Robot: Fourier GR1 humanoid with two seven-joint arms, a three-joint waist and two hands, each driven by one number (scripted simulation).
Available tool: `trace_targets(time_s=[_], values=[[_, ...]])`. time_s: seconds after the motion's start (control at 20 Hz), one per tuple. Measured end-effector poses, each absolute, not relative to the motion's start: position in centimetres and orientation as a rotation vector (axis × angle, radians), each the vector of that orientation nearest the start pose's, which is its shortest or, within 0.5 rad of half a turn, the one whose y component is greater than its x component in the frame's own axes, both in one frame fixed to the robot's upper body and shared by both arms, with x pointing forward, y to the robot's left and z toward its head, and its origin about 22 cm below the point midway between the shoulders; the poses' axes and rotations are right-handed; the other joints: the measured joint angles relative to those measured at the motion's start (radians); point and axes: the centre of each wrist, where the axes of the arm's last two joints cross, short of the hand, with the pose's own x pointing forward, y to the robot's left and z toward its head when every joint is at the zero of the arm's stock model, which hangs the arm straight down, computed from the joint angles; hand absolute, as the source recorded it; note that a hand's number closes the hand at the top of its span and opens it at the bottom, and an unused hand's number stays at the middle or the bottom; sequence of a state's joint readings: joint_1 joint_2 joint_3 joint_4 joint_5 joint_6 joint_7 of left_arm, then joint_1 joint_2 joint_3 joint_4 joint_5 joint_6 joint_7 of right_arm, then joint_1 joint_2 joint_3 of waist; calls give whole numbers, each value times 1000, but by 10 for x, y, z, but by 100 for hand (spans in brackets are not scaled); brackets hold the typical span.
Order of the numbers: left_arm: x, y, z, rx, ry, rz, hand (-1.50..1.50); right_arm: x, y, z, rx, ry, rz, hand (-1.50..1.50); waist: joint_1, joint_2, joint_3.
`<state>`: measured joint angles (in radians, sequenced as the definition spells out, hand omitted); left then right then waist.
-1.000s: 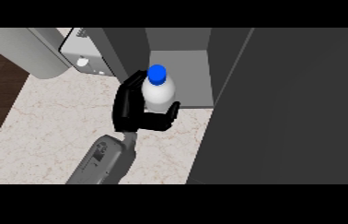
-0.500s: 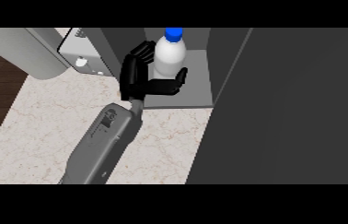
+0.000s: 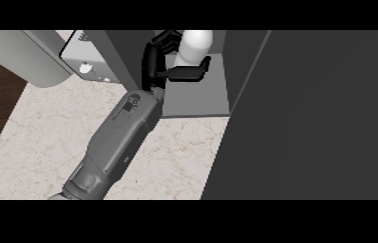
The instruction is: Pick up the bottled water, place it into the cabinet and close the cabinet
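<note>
Since the earlier frame the bottled water (image 3: 196, 46) has been carried deeper into the cabinet (image 3: 193, 101), tilted to the right (cap cropped), gripped by the left hand (image 3: 164, 62) from 9 o'clock, floor directly beneath.

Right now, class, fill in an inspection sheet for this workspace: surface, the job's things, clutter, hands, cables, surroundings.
Surface: pale marbled counter, bare where it shows.
Job's things: white bottled water tilted to the right inside the open cabinet, its cap cut off by the view's top edge; dark cabinet door stands open at the right.
Clutter: nothing seen.
Hands: left hand curled round the bottle, inside the cabinet; right hand not in view.
Cables: nothing seen.
Surroundings: grey appliance and white box at the upper left.
</note>
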<state>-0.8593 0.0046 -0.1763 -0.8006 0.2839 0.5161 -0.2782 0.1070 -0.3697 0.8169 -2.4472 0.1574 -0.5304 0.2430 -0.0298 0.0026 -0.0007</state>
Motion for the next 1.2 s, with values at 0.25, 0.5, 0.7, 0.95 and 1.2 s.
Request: trace_targets(time_s=[0.25, 0.5, 0.7, 0.95, 1.2], values=[[413, 87, 64, 128, -1802, 43, 150, 99, -148, 155, 273, -1943, 219, -150, -9, 1, 0], [423, 87, 59, 247, -1785, -14, 150, 101, -147, 155, 287, -1958, 212, -150, -15, 5, 0], [425, 96, 45, 335, -1751, -35, 150, 99, -149, 155, 284, -1956, 209, -150, -18, 6, 0], [427, 101, 34, 380, -1717, -32, 150, 99, -149, 153, 292, -1968, 202, -150, -26, 12, 0], [428, 107, 28, 418, -1698, -30, 150, 99, -151, 153, 293, -1971, 219, -150, -33, 16, 0]])
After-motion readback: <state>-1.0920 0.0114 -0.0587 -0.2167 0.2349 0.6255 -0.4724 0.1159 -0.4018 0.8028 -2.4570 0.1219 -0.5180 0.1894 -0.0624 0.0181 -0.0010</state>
